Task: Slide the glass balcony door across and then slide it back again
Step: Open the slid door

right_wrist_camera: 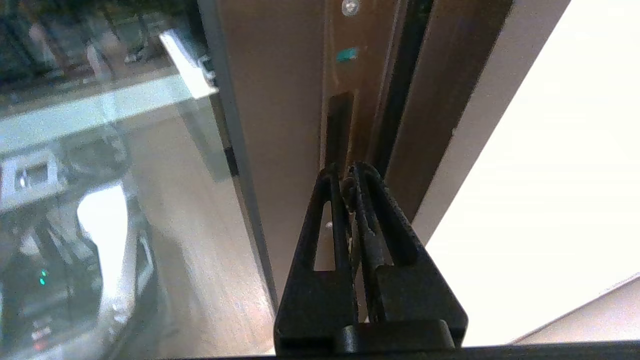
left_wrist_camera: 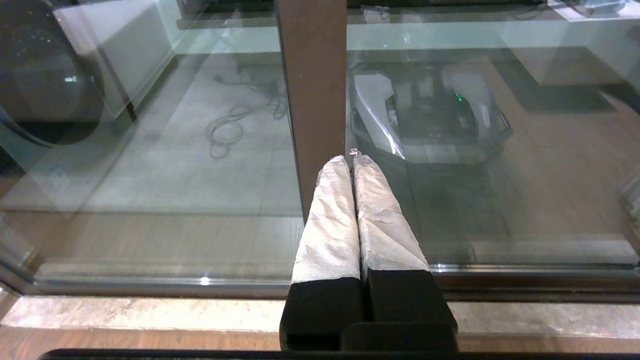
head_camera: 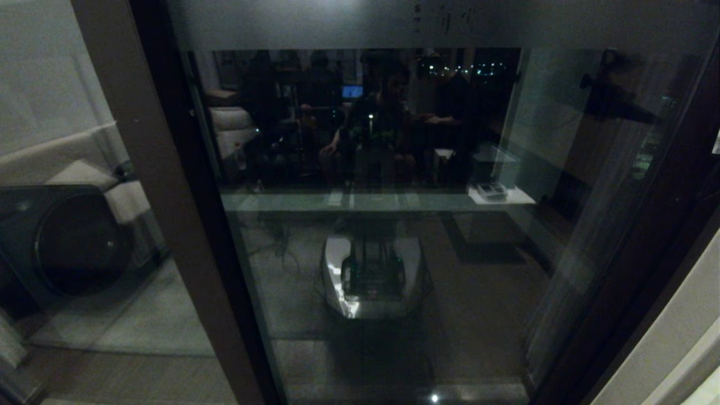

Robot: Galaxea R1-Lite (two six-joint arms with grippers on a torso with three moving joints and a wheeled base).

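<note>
The glass balcony door (head_camera: 478,270) fills the head view, dark brown framed with a frosted band (head_camera: 315,25) across its top. Neither gripper shows in that view. In the right wrist view the door's edge stile (right_wrist_camera: 280,100) carries a narrow recessed handle slot (right_wrist_camera: 339,125). My right gripper (right_wrist_camera: 345,172) is shut, its black tips at the slot's lower end; whether they sit inside it I cannot tell. My left gripper (left_wrist_camera: 348,159), with white-wrapped fingers (left_wrist_camera: 330,220), is shut on nothing, close in front of a brown upright stile (left_wrist_camera: 312,75).
A white wall (head_camera: 664,337) runs along the door's right side. Behind the left pane stands a dark round-fronted machine (head_camera: 73,242). The glass mirrors my own base (head_camera: 371,275). A pale stone threshold (left_wrist_camera: 150,312) runs below the door track, and a cable (left_wrist_camera: 225,125) lies beyond the glass.
</note>
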